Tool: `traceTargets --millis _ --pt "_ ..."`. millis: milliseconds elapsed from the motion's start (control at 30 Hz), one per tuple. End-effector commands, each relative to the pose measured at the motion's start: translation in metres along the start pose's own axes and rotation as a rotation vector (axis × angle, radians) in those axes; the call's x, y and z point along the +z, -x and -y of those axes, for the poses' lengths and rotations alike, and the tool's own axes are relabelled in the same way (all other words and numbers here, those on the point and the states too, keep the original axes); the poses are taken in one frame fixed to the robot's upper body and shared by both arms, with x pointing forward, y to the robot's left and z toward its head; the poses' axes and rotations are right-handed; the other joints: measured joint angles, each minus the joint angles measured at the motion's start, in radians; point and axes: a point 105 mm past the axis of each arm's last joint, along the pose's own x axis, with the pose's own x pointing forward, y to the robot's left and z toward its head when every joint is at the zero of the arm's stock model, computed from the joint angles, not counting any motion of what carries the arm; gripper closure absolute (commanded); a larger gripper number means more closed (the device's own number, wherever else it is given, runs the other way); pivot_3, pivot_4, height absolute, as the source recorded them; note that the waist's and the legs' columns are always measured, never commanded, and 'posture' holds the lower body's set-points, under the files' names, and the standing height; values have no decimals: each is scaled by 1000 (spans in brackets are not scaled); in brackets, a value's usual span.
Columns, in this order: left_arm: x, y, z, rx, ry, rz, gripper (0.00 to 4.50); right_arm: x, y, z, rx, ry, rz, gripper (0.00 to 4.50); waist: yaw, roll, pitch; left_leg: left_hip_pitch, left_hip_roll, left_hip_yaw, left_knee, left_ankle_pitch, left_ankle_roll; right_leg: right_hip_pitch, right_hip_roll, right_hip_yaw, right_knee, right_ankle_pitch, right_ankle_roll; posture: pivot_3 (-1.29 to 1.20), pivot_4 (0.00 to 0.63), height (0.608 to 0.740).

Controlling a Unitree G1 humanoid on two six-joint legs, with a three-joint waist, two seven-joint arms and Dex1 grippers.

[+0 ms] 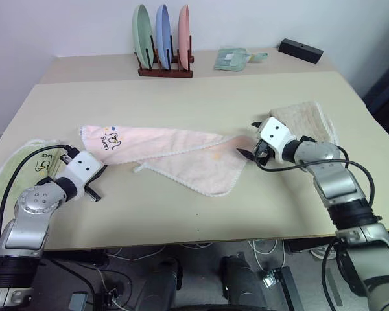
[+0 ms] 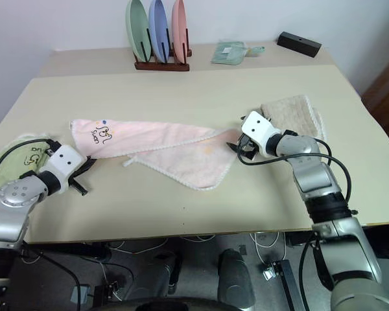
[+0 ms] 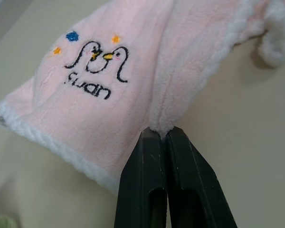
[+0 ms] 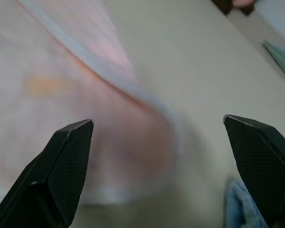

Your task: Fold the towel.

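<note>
**Towel fold: one corner pinched, other side next**

Beige table [image 1: 181, 214] against a white wall, w/ a rack of three plates [image 1: 162, 29] at the back, a small green packet [image 1: 232, 58] and a black box [image 1: 301, 49] beside it. The towel [image 1: 181, 152] lies rumpled across the middle of the table, logo [image 3: 96, 66] end toward my left, and part of it is already doubled over, w/ the scalloped edge running diagonally. A folded green towel [image 1: 26, 165] sits at the far left edge, a beige one [image 1: 305, 120] on the right, just behind my right arm.

My left gripper [image 3: 162, 137] is pressed together on the towel's white edging, just beside the logo corner. Looks like a thin bite tbh, only the hem. My right gripper [image 4: 159, 128] is spread wide, hanging right over the pointed end of the towel on the right, nothing in it yet.

How I'd do this bit well, imo: get the right gripper low enough that one finger slides under the edge, close on both layers at the tip, not just the top one. Then lift both ends together and keep the cloth taut btw them so it flattens before the fold. Go gently on the left or that hem could slip out.
</note>
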Motion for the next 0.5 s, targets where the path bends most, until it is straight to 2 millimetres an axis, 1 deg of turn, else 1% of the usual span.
traceTargets --millis 33,67,167,200,300,333,400,433,500 --pt "11 6 -9 44 -5 34 4474 5 -7 12 -19 14 22 0 1 0 0 0 0 0 0 0 0 0 0 0 0 0 0 0 150 740" --pt "11 7 -9 45 -2 33 4474 3 -12 14 -17 17 14 0 0 0 0 0 0 0 0 0 0 0 0 0 0 0 0 0 150 740" --pt "10 9 -7 48 -1 27 4500 2 -19 16 -5 42 9 850 -2 0 0 0 0 0 0 0 0 0 0 0 0 0 0 0 150 740" --pt "10 10 -7 50 0 24 4500 5 -21 15 8 51 21 1280 -2 0 0 0 0 0 -1 0 0 0 0 1 0 0 0 0 150 740" --pt "8 13 -6 54 3 16 4500 14 -22 13 39 65 61 2800 -2 0 0 0 0 0 -2 0 -1 -1 1 1 0 0 -1 0 150 740" --pt "8 13 -6 53 4 13 4500 15 -22 13 50 69 69 3372 -3 0 0 0 0 0 -2 0 -1 -2 1 1 0 1 -1 0 150 740" --pt "6 14 -5 49 3 6 4500 16 -21 12 63 88 70 4323 -3 0 0 0 0 0 -3 1 -1 -2 2 2 0 1 -2 0 150 740" --pt "6 14 -4 49 2 5 4500 16 -21 12 65 95 69 4422 -3 0 0 0 0 0 -3 1 -1 -2 3 2 0 1 -2 0 150 740" --pt "6 15 -5 52 7 5 4500 19 -19 14 62 100 81 4422 -3 0 0 0 0 0 -3 1 -1 -2 3 2 0 1 -2 0 150 740"
